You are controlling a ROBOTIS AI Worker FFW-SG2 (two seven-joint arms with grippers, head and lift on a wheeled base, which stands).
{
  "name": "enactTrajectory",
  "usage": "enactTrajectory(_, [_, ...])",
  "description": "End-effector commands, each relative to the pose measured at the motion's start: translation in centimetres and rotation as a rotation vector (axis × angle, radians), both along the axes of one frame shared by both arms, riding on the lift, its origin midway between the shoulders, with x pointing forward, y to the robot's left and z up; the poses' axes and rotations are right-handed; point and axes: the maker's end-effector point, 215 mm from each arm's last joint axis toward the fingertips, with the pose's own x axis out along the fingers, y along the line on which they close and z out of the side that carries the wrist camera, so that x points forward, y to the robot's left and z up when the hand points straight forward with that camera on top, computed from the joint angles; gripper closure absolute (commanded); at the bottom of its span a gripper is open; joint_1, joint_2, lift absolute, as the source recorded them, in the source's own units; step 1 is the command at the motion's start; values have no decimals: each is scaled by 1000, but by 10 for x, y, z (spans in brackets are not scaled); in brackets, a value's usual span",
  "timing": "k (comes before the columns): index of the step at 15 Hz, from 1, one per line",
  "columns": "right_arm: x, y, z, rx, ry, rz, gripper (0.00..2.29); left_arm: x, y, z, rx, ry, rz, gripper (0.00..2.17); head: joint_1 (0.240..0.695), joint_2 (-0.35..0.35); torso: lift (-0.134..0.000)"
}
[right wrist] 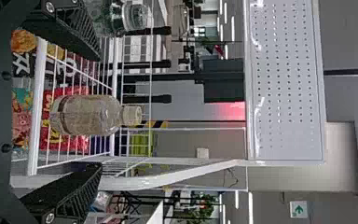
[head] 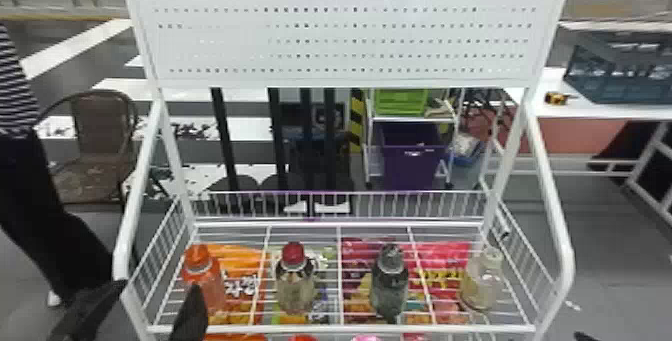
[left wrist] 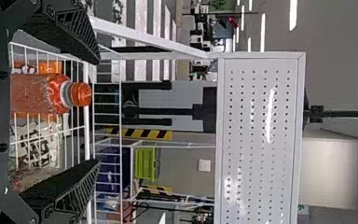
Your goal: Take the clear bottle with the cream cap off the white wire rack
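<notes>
Right tool [head: 588, 337] open; clear bottle [right wrist: 86, 115] upright, cream cap [right wrist: 132, 115] up.

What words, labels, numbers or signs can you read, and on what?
No words or numbers legible.
Orange bag: white lettering, too blurred.
Red bag: yellow lettering, too blurred.
Dark bag: white lettering, partly hidden, unreadable.
Green sign: an arrow, no readable words.
Clear bottle: no legible print.

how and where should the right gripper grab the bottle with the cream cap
Probably best to hold the bottle around its body, coming from the front with one finger on either side: it stands upright, its rounded body is wider than the cap, and the rack has a low front edge.
</notes>
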Motion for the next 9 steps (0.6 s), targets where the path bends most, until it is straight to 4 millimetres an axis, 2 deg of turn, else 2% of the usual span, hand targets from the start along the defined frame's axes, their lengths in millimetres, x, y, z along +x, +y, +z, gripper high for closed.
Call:
enactTrajectory(1, [36, 9, -30, -28, 15, 4, 87, -3, -11, -6, 10, 23, -12, 137, 499, 0, 0])
enactTrajectory(5, [90, 14, -51, -36, 36, -1, 87, -6, -24, -12, 23, 45, -24, 137, 499, 0, 0])
enactTrajectory(9, [119, 15, -59, -51, 64, -24, 90, -8, -27, -11, 23, 46, -32, 137, 499, 0, 0])
